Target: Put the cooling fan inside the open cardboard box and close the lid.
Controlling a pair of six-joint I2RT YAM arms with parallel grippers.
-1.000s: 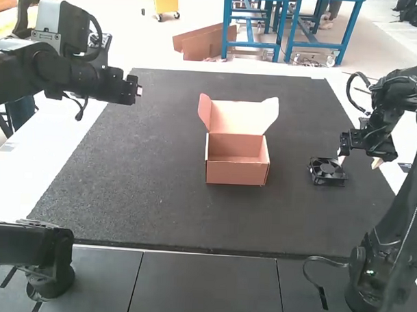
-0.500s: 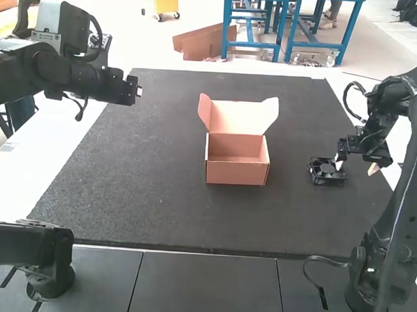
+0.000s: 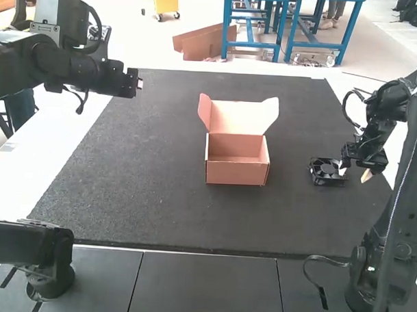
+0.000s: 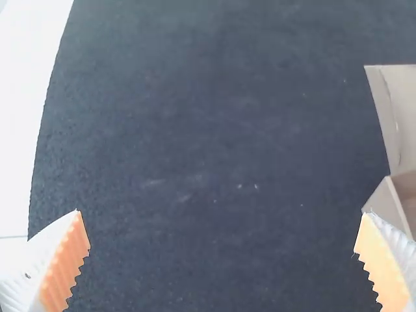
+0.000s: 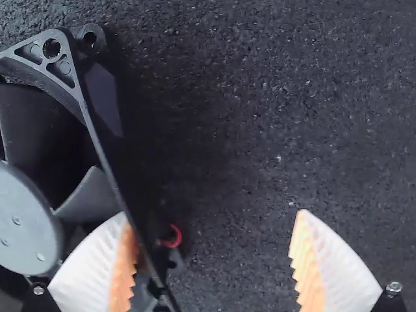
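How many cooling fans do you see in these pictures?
1. The cooling fan lies on the black mat, right of the open cardboard box, close beside the right gripper. The inside of the box is partly hidden, so another may be there.

This looks like a robotics lab or workshop bench. A black rubber mat (image 3: 160,161) covers most of a white table (image 3: 30,156). One dark, jointed robot arm (image 3: 54,61) stands at the mat's left edge and another (image 3: 387,107) at its right, with dark base plates (image 3: 204,286) along its near edge.
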